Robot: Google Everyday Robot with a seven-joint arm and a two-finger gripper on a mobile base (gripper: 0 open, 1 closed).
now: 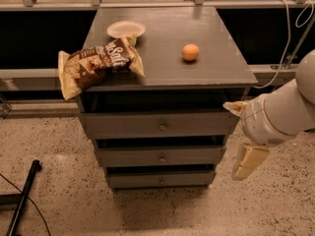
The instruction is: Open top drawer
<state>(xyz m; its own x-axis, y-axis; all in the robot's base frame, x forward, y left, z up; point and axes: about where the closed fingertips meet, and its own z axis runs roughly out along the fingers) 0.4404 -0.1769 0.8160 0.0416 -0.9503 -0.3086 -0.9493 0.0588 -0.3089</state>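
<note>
The top drawer [123, 125] is the widest grey front of three in the grey cabinet, with a small round metallic knob [162, 127] at its centre. Its front sits flush with the cabinet. My gripper [242, 134] is at the right of the cabinet, level with the drawers and just off the cabinet's right edge. One cream finger [235, 107] points toward the top drawer's right end and the other finger [249, 161] hangs lower. The fingers are spread apart and hold nothing.
On the cabinet top [216, 68] lie a brown chip bag [96, 63] overhanging the left front corner, a white plate [126, 29] and an orange [190, 52]. Two narrower drawers [133, 157] sit below. A black pole [22, 200] lies on the speckled floor at left. Cables [290, 43] hang at right.
</note>
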